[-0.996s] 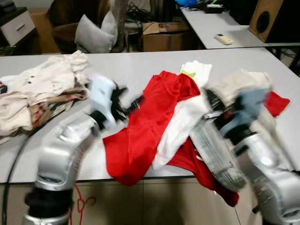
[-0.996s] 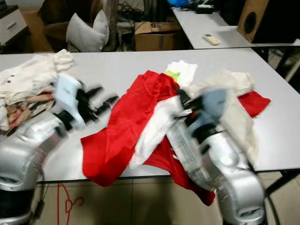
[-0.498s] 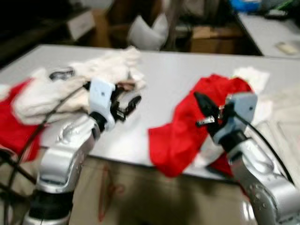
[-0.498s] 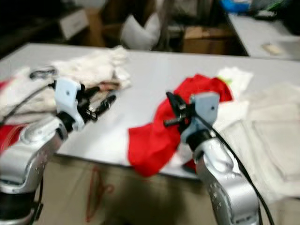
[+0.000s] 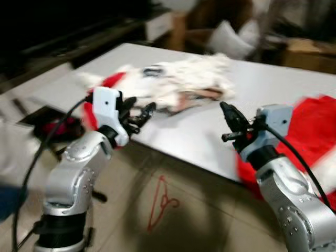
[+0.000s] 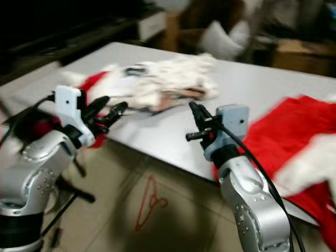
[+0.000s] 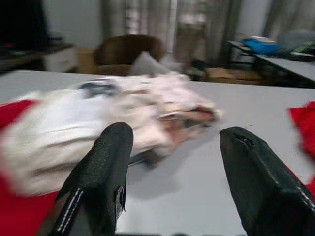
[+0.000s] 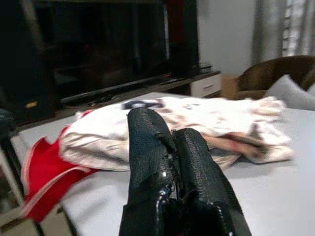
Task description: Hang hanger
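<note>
The hanger (image 5: 161,206) lies flat on the floor (image 5: 205,220) in front of the counter (image 5: 247,105), between the two arms and well below both; it looks like thin red wire, so probably light, springy and apt to skid on the tiles. The best hold is likely the neck under the hook. The left gripper (image 5: 140,112) has its jaws spread; the right gripper (image 5: 229,122) has its jaws pressed together, empty.
</note>
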Robot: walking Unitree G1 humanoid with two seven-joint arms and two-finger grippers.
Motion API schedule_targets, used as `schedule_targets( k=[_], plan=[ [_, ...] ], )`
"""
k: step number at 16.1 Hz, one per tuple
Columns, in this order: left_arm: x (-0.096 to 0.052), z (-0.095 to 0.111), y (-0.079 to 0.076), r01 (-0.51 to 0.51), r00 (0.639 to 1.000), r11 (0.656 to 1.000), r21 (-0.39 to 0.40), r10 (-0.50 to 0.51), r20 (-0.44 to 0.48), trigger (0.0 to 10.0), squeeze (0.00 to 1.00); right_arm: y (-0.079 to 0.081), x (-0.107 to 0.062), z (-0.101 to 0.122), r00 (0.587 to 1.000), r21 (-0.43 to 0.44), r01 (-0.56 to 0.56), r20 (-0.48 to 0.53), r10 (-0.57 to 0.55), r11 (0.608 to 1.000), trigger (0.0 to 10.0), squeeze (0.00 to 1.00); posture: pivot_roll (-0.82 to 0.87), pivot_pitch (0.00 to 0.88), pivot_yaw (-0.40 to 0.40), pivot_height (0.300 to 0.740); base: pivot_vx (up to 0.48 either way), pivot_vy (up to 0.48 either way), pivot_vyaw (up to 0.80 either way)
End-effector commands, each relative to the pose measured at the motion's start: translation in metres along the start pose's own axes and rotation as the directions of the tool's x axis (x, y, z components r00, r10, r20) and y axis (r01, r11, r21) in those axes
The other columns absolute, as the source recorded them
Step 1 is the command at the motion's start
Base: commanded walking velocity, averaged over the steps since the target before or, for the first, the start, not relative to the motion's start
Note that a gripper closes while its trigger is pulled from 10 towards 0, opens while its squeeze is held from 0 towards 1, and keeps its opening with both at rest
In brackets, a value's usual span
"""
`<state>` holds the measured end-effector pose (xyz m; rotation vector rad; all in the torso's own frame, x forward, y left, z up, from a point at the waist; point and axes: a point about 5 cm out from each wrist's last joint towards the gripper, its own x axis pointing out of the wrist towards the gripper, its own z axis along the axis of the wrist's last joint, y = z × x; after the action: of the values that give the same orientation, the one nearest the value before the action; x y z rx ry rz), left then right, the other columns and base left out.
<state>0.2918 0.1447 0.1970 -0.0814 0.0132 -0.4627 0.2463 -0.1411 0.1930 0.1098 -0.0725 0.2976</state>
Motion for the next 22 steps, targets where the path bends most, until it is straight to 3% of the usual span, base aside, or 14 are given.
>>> schedule_targets(
  k=[1, 4, 7, 10, 12, 16, 18, 22],
  plan=[
    [-0.003, -0.004, 0.003, -0.024, 0.999, 1.0, 0.004, 0.024, -0.022, 10.0, 0.0, 0.001, 0.0, -0.004, 0.999, -0.006, -0.033, -0.028, 0.033, 0.999, 10.0, 0.0, -0.09, 0.0, 0.058, 0.74, 0.0, 0.0, 0.8],
    [-0.01, -0.008, 0.0, -0.019, 0.999, 1.0, 0.012, 0.019, -0.041, 10.0, 0.0, -0.003, -0.001, -0.01, 0.997, -0.011, -0.045, -0.059, 0.044, 0.999, 10.0, 0.0, -0.08, 0.0, 0.053, 0.74, 0.0, 0.0, 0.8],
    [-0.015, -0.022, 0.0, -0.03, 0.996, 0.998, 0.046, 0.034, -0.084, 10.0, 0.0, -0.018, -0.007, -0.028, 0.993, -0.007, 0.008, -0.119, -0.009, 1.0, 10.0, 0.0, -0.08, 0.0, 0.047, 0.74, 0.0, 0.0, 0.8],
    [-0.014, -0.021, -0.004, -0.031, 0.997, 0.999, 0.021, 0.032, -0.072, 10.0, 0.0, -0.02, -0.008, -0.033, 0.99, 0.016, 0.009, -0.137, -0.007, 1.0, 10.0, 0.0, -0.08, 0.0, 0.043, 0.74, 0.0, 0.0, 0.8],
    [-0.015, -0.026, -0.005, -0.016, 0.995, 0.998, 0.064, 0.022, -0.099, 10.0, 0.0, -0.019, -0.009, -0.041, 0.988, 0.032, 0.014, -0.153, -0.009, 0.999, 10.0, 0.0, -0.08, 0.0, 0.041, 0.74, 0.0, 0.0, 0.8],
    [-0.015, -0.035, -0.001, -0.046, 0.991, 0.996, 0.078, 0.055, -0.125, 10.0, 0.0, -0.025, -0.014, -0.053, 0.98, 0.043, 0.09, -0.184, -0.08, 0.995, 10.0, 0.0, -0.08, 0.0, 0.045, 0.74, 0.0, 0.0, 0.8],
    [-0.015, -0.035, -0.002, -0.044, 0.993, 0.997, 0.062, 0.05, -0.103, 10.0, 0.0, -0.036, -0.02, -0.058, 0.965, 0.048, 0.19, -0.196, -0.177, 0.981, 10.0, 0.0, -0.08, 0.0, 0.042, 0.74, 0.0, 0.0, 0.0],
    [-0.014, -0.036, -0.005, -0.021, 0.994, 0.998, 0.058, 0.027, -0.106, 10.0, 0.0, -0.037, -0.022, -0.062, 0.959, 0.009, 0.209, -0.2, -0.203, 0.978, 10.0, 0.0, -0.08, 0.0, 0.047, 0.74, 0.277, 0.0, 0.0]
  ],
)
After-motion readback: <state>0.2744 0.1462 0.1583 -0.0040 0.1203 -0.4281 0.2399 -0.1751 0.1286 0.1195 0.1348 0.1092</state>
